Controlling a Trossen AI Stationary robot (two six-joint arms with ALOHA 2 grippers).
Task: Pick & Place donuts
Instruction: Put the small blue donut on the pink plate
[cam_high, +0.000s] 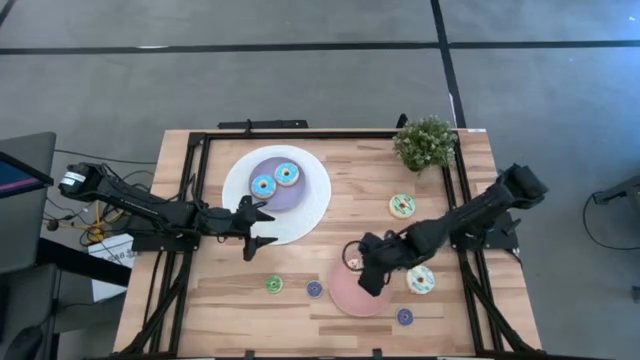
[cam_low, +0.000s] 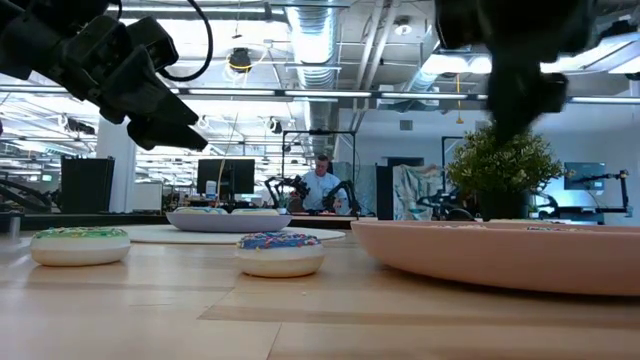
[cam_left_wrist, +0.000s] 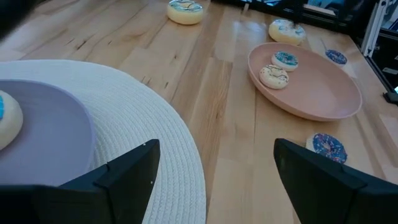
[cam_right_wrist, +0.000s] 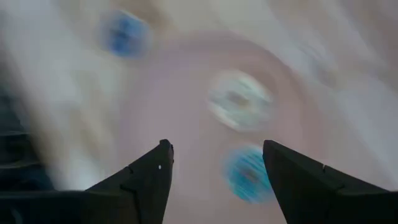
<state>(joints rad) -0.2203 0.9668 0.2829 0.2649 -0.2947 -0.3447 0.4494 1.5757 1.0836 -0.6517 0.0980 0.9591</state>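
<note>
Pink plate: two mini donuts inside.

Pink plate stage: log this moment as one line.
right end effector open over pink plate | two mini donuts on it | left end effector open, at white plate

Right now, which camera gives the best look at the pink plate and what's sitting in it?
The left wrist view: the pink plate lies uncovered there, holding two mini donuts. From above, the right gripper covers part of it. The low view shows only its rim edge-on. The right wrist view shows it blurred.
</note>
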